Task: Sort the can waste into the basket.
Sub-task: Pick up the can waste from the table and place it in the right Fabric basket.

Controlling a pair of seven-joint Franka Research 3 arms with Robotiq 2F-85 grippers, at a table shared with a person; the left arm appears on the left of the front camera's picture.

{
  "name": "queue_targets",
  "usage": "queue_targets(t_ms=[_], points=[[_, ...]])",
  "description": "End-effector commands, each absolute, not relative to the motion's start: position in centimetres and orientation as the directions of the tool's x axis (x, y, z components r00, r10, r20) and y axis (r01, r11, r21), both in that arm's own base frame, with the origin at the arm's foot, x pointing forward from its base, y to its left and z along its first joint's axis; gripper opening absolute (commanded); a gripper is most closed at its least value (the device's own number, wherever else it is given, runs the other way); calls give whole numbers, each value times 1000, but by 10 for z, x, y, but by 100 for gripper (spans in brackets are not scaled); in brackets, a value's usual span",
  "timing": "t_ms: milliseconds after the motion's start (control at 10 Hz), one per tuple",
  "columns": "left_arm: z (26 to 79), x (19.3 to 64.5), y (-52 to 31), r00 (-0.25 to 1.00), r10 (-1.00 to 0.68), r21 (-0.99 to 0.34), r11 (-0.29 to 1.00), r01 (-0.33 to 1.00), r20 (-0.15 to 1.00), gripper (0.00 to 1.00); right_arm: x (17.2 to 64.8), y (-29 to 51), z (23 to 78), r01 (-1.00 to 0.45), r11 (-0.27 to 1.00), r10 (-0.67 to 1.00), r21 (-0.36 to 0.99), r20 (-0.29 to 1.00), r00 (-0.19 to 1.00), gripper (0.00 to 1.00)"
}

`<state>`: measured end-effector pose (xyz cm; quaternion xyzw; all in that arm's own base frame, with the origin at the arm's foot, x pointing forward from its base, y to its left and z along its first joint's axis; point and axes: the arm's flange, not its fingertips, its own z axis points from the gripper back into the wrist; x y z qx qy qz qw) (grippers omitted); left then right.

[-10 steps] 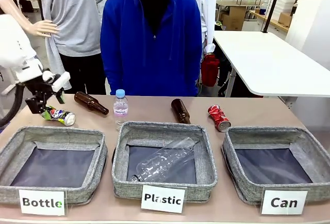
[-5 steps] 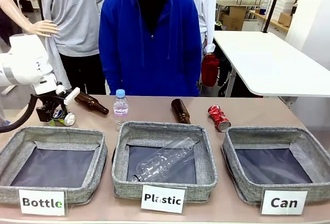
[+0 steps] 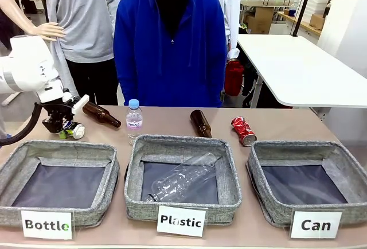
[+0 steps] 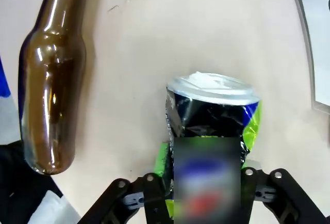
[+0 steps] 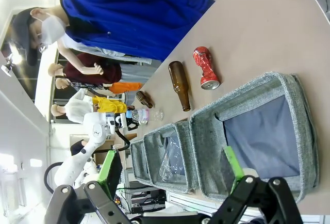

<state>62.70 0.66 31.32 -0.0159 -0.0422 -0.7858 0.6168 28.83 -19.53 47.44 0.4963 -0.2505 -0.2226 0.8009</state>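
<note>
One crumpled black-blue metal can (image 4: 211,105) lies far left on the table (image 3: 281,117), pinched by our left gripper (image 4: 206,170). Next, we lift it across to the grey woven "Can" basket (image 3: 344,166). Our right gripper (image 5: 170,164) gapes wide.

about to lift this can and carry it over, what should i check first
1. Grasp: left gripper shut around the black-blue can, pads on both sides: ok
2. Firm enough to lift: cannot tell; the crumpled can lies on the table
3. Clearance: brown glass bottle apart from the can: ok
4. Target: Can basket has room: ok, nothing inside
5. Other arm: right gripper open, holding nothing: ok
6. All cans sorted: not ok, red can on the table
</note>
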Motion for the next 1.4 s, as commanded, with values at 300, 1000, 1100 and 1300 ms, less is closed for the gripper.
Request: queue_targets(t_ms=[300, 1000, 1100, 1300], points=[[343, 604, 14, -176, -981, 65, -171, 983, 83, 0, 291, -196, 476, 84, 395, -608, 915, 192, 770, 100], [500, 407, 27, -22, -952, 194, 39, 980, 305, 0, 291, -196, 476, 84, 395, -608, 915, 192, 770, 100], [492, 389, 22, -98, -952, 220, -33, 975, 291, 0, 291, -196, 476, 84, 395, -608, 915, 192, 770, 100], [520, 434, 37, -49, -940, 114, -11, 993, 339, 0, 291, -196, 476, 84, 395, -608, 915, 192, 770, 100]])
